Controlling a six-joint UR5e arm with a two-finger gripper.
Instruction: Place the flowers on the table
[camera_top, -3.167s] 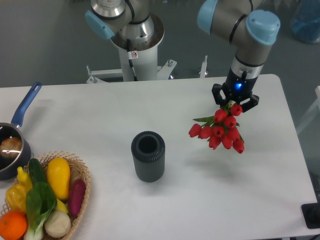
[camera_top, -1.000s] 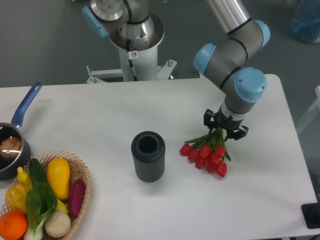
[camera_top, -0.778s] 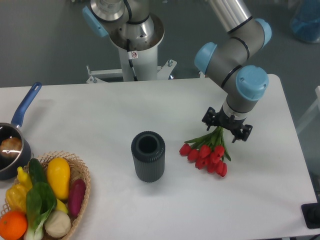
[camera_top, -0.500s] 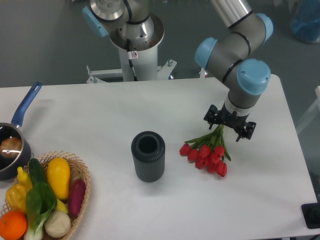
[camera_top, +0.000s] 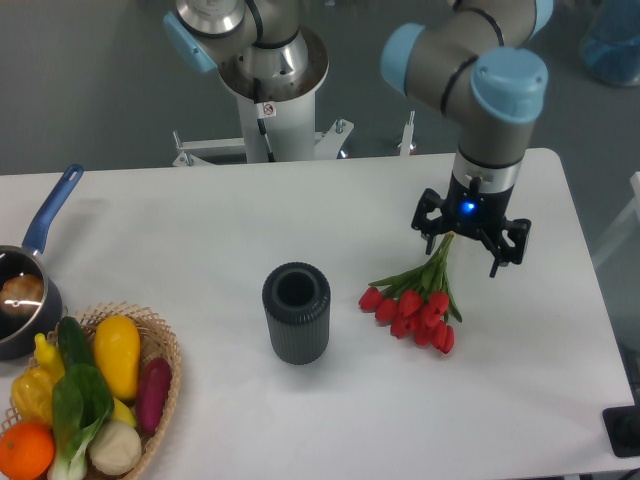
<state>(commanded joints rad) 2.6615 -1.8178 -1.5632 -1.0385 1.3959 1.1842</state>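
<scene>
On the right half of the white counter (camera_top: 200, 230), the flowers (camera_top: 415, 300) lay flat, their red heads pointing toward the near edge and their green stems running up and back toward me. My gripper (camera_top: 471, 245) hung over the stem ends with its jaws spread wide, one finger on each side of the stems and neither one gripping them; a blue light glowed on my wrist. From this single view I could not tell how high above the stems I was. To the left of the tulips, near but apart, a dark ribbed cylinder (camera_top: 296, 312) stood upright with its open mouth facing up. At the far left edge sat a saucepan (camera_top: 22, 290) with a blue handle, and in front of it a wicker basket (camera_top: 160, 341) held assorted vegetables and an orange.
</scene>
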